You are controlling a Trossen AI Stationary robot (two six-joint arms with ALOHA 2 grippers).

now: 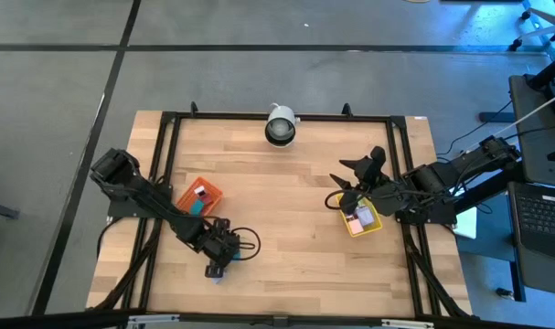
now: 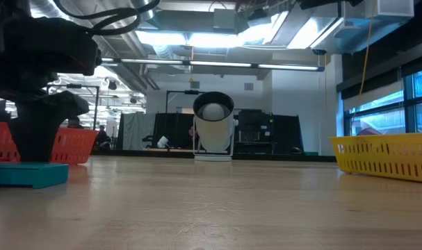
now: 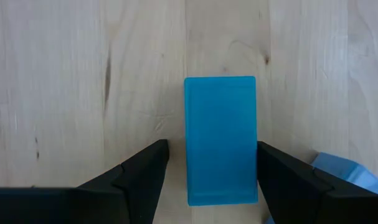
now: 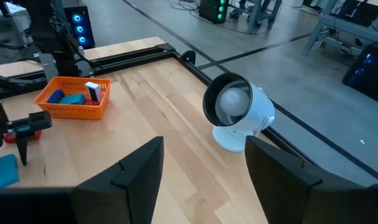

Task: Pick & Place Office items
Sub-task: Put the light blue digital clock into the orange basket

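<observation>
Teal block (image 3: pixel 220 140) lies flat on the table (image 1: pixel 286 238), near the front edge, just in front of the orange tray (image 1: pixel 200 196). We find it squarely between the left gripper (image 3: pixel 210 171)'s spread fingers, neither pad clearly touching. We judge the pick is in hand; next comes closing on the block's long sides, then lifting. Right gripper (image 4: pixel 204 168) waits spread above the yellow tray (image 1: pixel 363 219).

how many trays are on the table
2. The orange tray sits on the table's left side beside the left arm; the yellow tray sits on the right side, under the right arm. Both hold small items.
</observation>
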